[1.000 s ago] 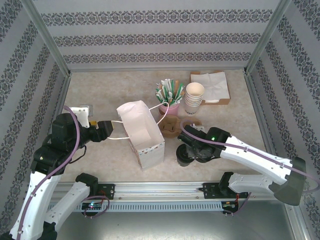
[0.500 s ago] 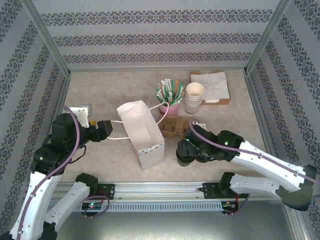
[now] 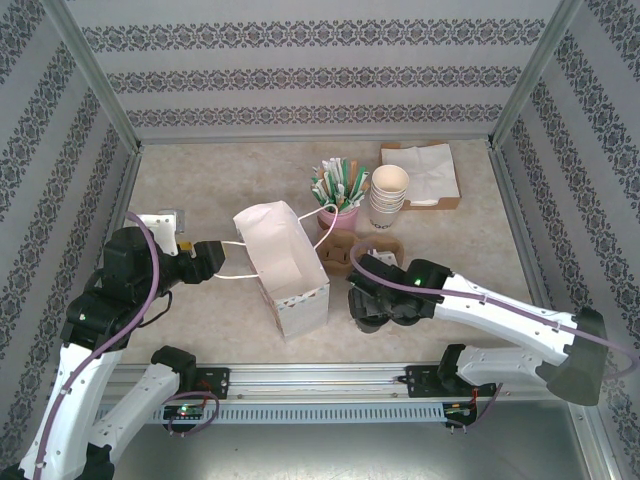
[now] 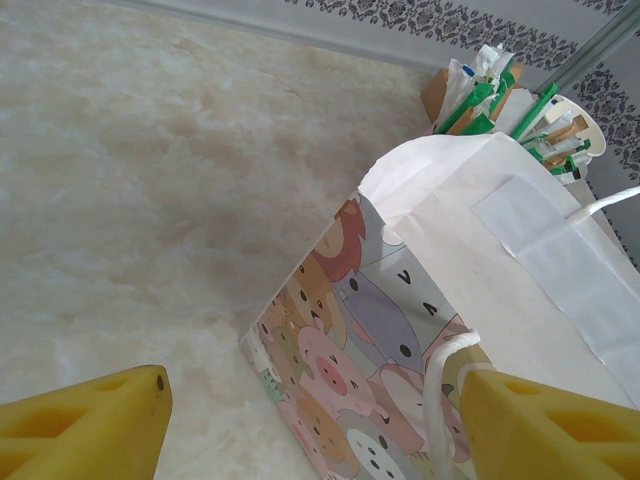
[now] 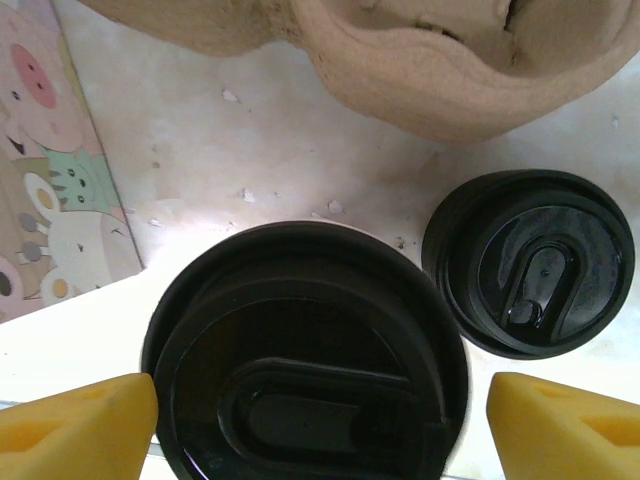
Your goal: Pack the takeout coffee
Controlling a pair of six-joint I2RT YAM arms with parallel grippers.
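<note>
Takeout coffee (image 5: 300, 330) sits between the spread fingers of your right gripper (image 5: 320, 400); close off-centre and you tip it against the paper bag (image 5: 50, 230). Your left gripper (image 4: 315, 385) hangs, fingers apart.

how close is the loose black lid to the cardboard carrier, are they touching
apart. the right wrist view shows a strip of bare table running between the loose black lid and the cardboard carrier
</note>
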